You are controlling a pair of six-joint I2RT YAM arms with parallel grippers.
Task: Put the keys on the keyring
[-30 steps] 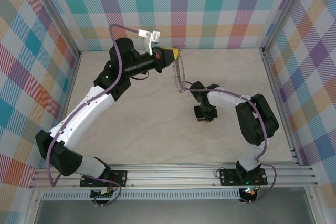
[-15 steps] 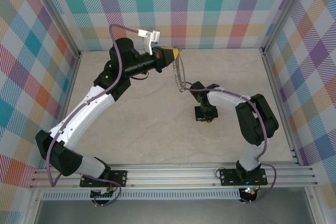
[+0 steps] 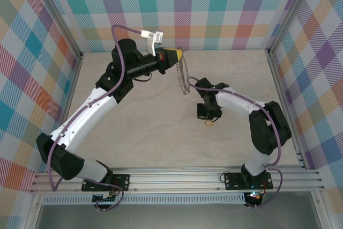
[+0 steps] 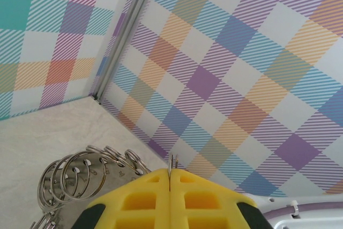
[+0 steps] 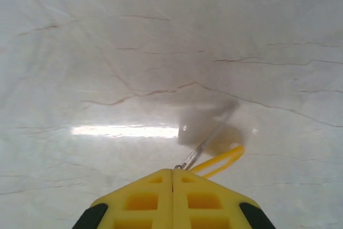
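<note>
My left gripper [image 3: 179, 55] is raised near the back wall and shut on the keyring [image 3: 185, 79], a grey metal ring lined with small loops that hangs down from it. In the left wrist view the yellow fingertips [image 4: 155, 178] pinch the thin rim of the keyring [image 4: 80, 172], whose loops fan out to the left. My right gripper [image 3: 207, 117] points down over the table's middle and is shut on the key [image 3: 210, 123]. In the right wrist view the key [image 5: 199, 151] sticks out from the closed jaws [image 5: 172, 171]: a short metal shaft with a yellow loop beside it, above a blurred shadow.
The pale marble-patterned table top [image 3: 144, 122] is bounded by aluminium rails and plaid walls [image 3: 214, 9]. The hanging keyring's lower end is a short way up and left of the right wrist. The right arm's elbow [image 3: 268, 127] sits near the right rail.
The right gripper has closed on the key and risen slightly, its elbow swinging toward the right. The left arm and keyring have stayed still.
</note>
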